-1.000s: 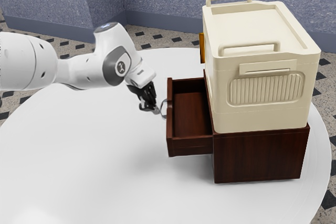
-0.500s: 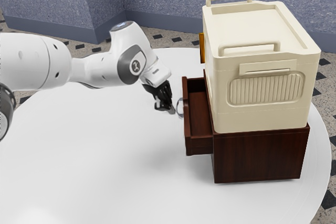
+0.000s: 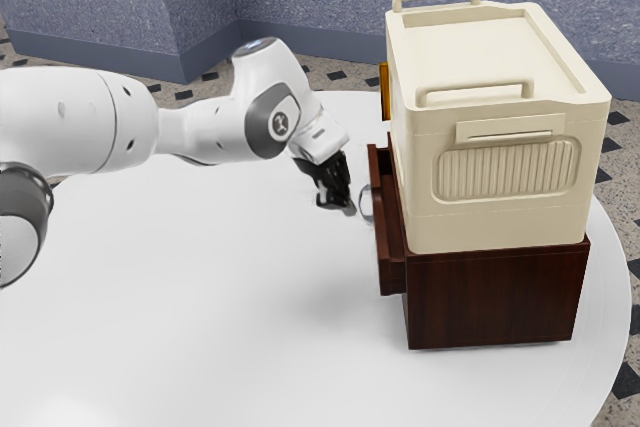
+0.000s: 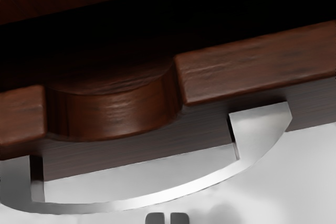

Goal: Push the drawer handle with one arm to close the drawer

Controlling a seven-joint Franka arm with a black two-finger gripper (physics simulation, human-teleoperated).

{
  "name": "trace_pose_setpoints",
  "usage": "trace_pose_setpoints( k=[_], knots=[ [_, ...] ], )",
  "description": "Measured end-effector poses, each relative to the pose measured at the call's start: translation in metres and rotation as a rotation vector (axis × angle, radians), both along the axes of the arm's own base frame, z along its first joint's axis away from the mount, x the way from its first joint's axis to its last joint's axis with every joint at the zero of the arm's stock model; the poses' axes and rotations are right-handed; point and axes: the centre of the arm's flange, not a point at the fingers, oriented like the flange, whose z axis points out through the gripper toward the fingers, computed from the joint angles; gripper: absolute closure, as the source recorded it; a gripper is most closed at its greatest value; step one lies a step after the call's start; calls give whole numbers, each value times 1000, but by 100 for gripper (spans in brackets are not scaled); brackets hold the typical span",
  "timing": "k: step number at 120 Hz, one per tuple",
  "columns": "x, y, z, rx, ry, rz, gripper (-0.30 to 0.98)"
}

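The drawer (image 4: pixel 257 65) is grained red-brown, its handle (image 4: pixel 261 127) silver, the box (image 3: pixel 500 222) cream.

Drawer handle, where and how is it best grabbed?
Probably mid-bar on the handle, coming from the side facing away from the cabinet and closing across the bar: the slim metal bows outward there, leaving a gap between it and the drawer front.
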Motion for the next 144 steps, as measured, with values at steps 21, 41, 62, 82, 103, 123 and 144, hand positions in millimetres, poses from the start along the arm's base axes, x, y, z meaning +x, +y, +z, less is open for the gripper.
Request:
trace_pose_setpoints(
  k=[21,41,62,82,103,123,144],
  knots=[
    [12,-23,4,-9,-11,-33,78],
    [8,-18,-8,-7,32,-29,79],
    [-65,42,42,-33,59,60,79],
    [-135,37,178,24,31,86,66],
    [-139,80,259,69,36,350,31],
    [-138,131,283,89,77,634,15],
    [-154,122,308,43,96,765,8]
  ],
)
